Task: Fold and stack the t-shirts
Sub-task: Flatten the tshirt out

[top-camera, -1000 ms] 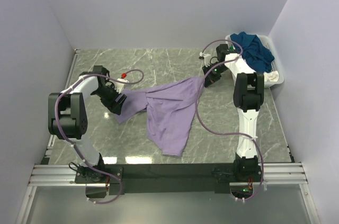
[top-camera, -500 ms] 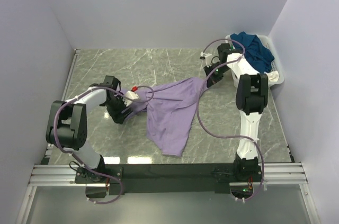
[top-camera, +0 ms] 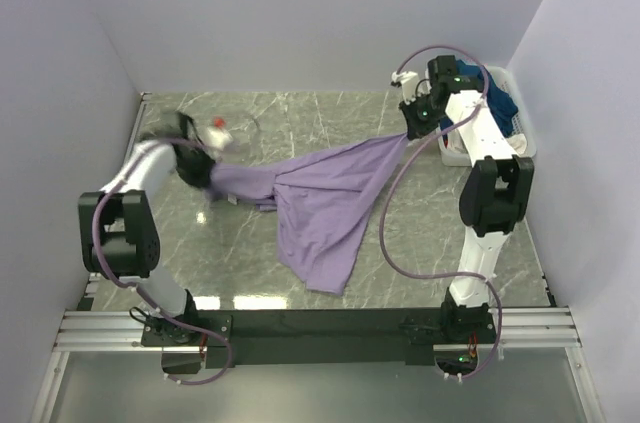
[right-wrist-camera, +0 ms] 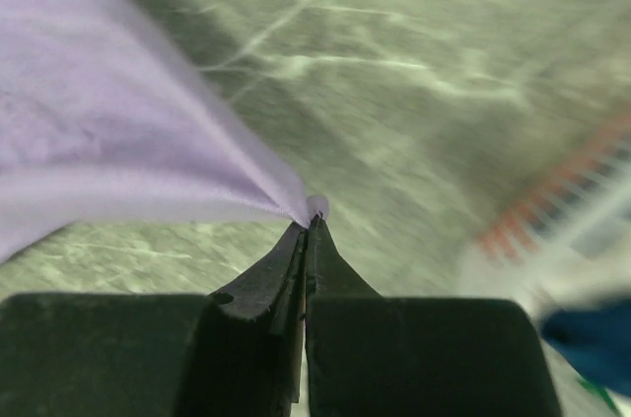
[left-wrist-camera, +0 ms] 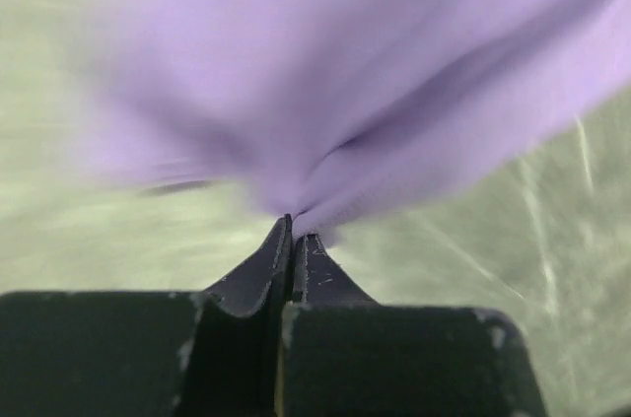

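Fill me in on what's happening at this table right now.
Both arms are handling one lilac t-shirt. The left gripper is shut on one end of it and the right gripper on the opposite end, so the cloth is stretched between them while its lower part lies on the marble table. It is not folded yet. A dark blue shirt sits in the white basket at the right.

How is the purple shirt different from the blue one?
The purple shirt is stretched out between the left pincer and right pincer; the blue shirt lies bunched in the white basket. Purple is gripped; nothing grips blue. Both are cloth, and neither is folded.
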You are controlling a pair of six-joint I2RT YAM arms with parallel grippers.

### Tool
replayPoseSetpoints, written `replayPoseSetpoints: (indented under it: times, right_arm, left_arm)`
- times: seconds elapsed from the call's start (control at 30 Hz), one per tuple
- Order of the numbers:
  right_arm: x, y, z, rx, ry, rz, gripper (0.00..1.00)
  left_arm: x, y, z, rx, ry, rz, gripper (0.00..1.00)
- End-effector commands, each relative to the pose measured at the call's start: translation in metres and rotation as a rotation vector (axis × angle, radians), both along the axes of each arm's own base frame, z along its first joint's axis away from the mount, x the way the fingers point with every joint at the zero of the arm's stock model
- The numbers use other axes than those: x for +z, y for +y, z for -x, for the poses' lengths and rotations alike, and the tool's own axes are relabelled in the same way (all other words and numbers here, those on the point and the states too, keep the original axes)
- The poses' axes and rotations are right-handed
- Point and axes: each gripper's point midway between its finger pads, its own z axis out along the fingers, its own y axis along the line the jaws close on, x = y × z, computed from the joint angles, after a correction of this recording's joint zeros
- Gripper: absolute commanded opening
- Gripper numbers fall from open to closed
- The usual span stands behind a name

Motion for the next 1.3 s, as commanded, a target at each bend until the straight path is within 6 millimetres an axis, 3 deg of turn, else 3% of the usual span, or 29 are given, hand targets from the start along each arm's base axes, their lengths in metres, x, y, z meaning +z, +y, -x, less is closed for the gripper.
replayPoseSetpoints:
  times: [0.0, 0.03, 0.1, 0.13, 0.2, 0.27, 0.3, 0.37, 0.4, 0.47, 0.5, 0.53, 0.63, 0.7, 0.73, 0.77, 0.8, 0.83, 0.87, 0.9, 0.93, 0.97, 1.0, 1.07, 1.1, 1.17, 1.27]
  right_arm:
    - [0.085, -0.031, -0.021, -0.086, -0.263, 0.09, 0.0]
    - [0.111, -0.034, -0.023, -0.103, -0.336, 0.095, 0.0]
    - [0.153, -0.046, -0.028, -0.152, -0.465, 0.124, 0.0]
    - [0.173, -0.049, -0.031, -0.171, -0.524, 0.129, 0.0]
    - [0.219, -0.057, -0.032, -0.229, -0.66, 0.133, 0.0]
    - [0.266, -0.062, -0.034, -0.27, -0.799, 0.12, 0.0]
    - [0.298, -0.066, -0.027, -0.308, -0.877, 0.111, 0.0]
    - [0.339, -0.071, -0.021, -0.345, -0.997, 0.1, 0.0]
    - [0.371, -0.075, -0.01, -0.37, -1.077, 0.087, 0.0]
    - [0.413, -0.083, 0.003, -0.423, -1.203, 0.076, 0.0]
    - [0.437, -0.087, 0.019, -0.442, -1.27, 0.066, 0.0]
    - [0.459, -0.092, 0.029, -0.475, -1.344, 0.062, 0.0]
    - [0.49, -0.094, 0.058, -0.488, -1.439, 0.048, 0.0]
    - [0.484, -0.083, 0.068, -0.426, -1.412, 0.034, 0.0]
    - [0.469, -0.073, 0.068, -0.391, -1.365, 0.022, 0.0]
    - [0.458, -0.056, 0.068, -0.327, -1.332, -0.006, 0.0]
    - [0.433, -0.045, 0.069, -0.285, -1.276, 0.004, 0.0]
    - [0.423, -0.032, 0.069, -0.258, -1.268, 0.002, 0.0]
    - [0.414, -0.009, 0.071, -0.205, -1.259, -0.018, 0.0]
    - [0.404, -0.008, 0.073, -0.212, -1.251, 0.002, 0.0]
    - [0.412, -0.009, 0.074, -0.232, -1.28, -0.01, 0.0]
    - [0.417, -0.011, 0.073, -0.247, -1.288, -0.011, 0.0]
    - [0.435, -0.032, 0.07, -0.327, -1.318, 0.005, 0.0]
    - [0.451, -0.055, 0.069, -0.393, -1.34, -0.001, 0.0]
    - [0.471, -0.075, 0.072, -0.457, -1.382, -0.005, 0.0]
    - [0.484, -0.086, 0.072, -0.49, -1.405, 0.004, 0.0]
    - [0.497, -0.082, 0.072, -0.474, -1.427, -0.024, 0.0]
  left_arm:
    - [0.105, 0.017, -0.06, 0.156, -0.221, 0.193, 0.01]
    - [0.148, 0.033, -0.077, 0.217, -0.309, 0.214, 0.01]
    - [0.192, 0.047, -0.091, 0.264, -0.405, 0.247, 0.01]
    - [0.233, 0.05, -0.1, 0.285, -0.5, 0.262, 0.01]
    - [0.276, 0.059, -0.111, 0.325, -0.628, 0.276, 0.0]
    - [0.333, 0.064, -0.114, 0.349, -0.784, 0.292, 0.0]
    - [0.351, 0.066, -0.114, 0.36, -0.834, 0.296, 0.0]
    - [0.405, 0.074, -0.11, 0.404, -0.993, 0.307, 0.0]
    - [0.424, 0.081, -0.107, 0.424, -1.055, 0.306, 0.0]
    - [0.471, 0.094, -0.089, 0.497, -1.203, 0.319, 0.0]
    - [0.504, 0.106, -0.08, 0.512, -1.33, 0.321, 0.0]
    - [0.527, 0.107, -0.063, 0.529, -1.398, 0.354, 0.0]
    - [0.572, 0.104, -0.029, 0.485, -1.551, 0.34, 0.0]
    - [0.568, 0.083, -0.016, 0.373, -1.516, 0.339, 0.0]
    - [0.56, 0.073, -0.015, 0.333, -1.47, 0.363, 0.01]
    - [0.548, 0.06, -0.015, 0.288, -1.412, 0.394, 0.01]
    - [0.533, 0.033, -0.014, 0.188, -1.324, 0.458, 0.01]
    - [0.508, 0.02, -0.015, 0.173, -1.224, 0.488, 0.01]
    - [0.496, 0.005, -0.013, 0.135, -1.173, 0.513, 0.01]
    - [0.476, -0.01, -0.018, 0.11, -1.122, 0.523, 0.01]
    - [0.484, -0.01, -0.012, 0.128, -1.164, 0.52, 0.0]
    - [0.488, -0.004, -0.012, 0.17, -1.188, 0.514, 0.0]
    - [0.5, 0.013, -0.014, 0.238, -1.231, 0.485, 0.0]
    - [0.524, 0.059, -0.019, 0.424, -1.325, 0.439, 0.0]
    - [0.543, 0.093, -0.018, 0.534, -1.377, 0.423, 0.0]
    - [0.557, 0.112, -0.019, 0.567, -1.421, 0.402, 0.0]
    - [0.571, 0.113, -0.02, 0.559, -1.447, 0.457, 0.0]
